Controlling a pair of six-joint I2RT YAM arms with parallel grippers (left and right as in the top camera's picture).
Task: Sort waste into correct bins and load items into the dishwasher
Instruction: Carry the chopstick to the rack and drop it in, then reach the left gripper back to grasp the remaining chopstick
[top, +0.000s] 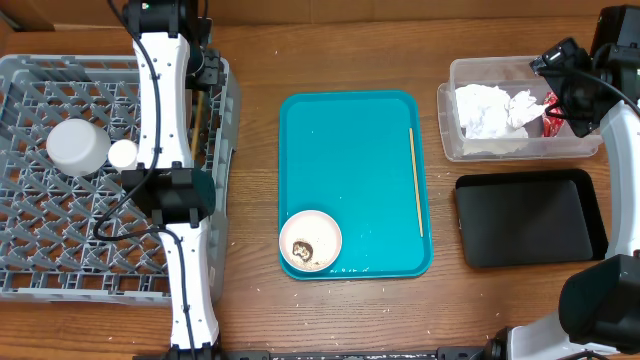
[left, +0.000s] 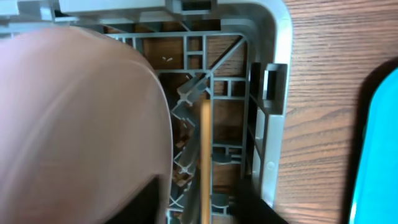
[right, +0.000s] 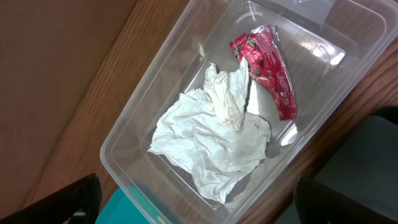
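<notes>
**Q:** Overhead view: what lies where?

**A:** At left I see the large square grey plastic dish rack (top: 60, 240). It carries a round white bowl (top: 78, 147), with a small white cup (top: 122, 153) just beside it. The teal serving tray (top: 350, 130) in the middle bears a second white bowl (top: 322, 228) holding brownish food scraps (top: 304, 248). A thin wooden chopstick (top: 416, 180) lies along the tray's right side. At right, the clear rectangular plastic tub (top: 470, 72) holds crumpled white paper napkins (top: 490, 110) and a crinkled red wrapper (top: 551, 118). The shallow black rectangular plastic tray (top: 530, 220) sits just beside the tub.

**Q:** Left wrist view?

**A:** My left gripper (left: 198, 208) hangs over the rack's corner with its fingers parted. A second chopstick (left: 203, 143) lies below them inside the rack, touching neither. A pale blurred surface fills the left; I cannot name it.

**Q:** Right wrist view?

**A:** My right gripper (right: 205, 208) is spread wide above the tub and pinches nothing. The wrapper lies against the napkins.
</notes>
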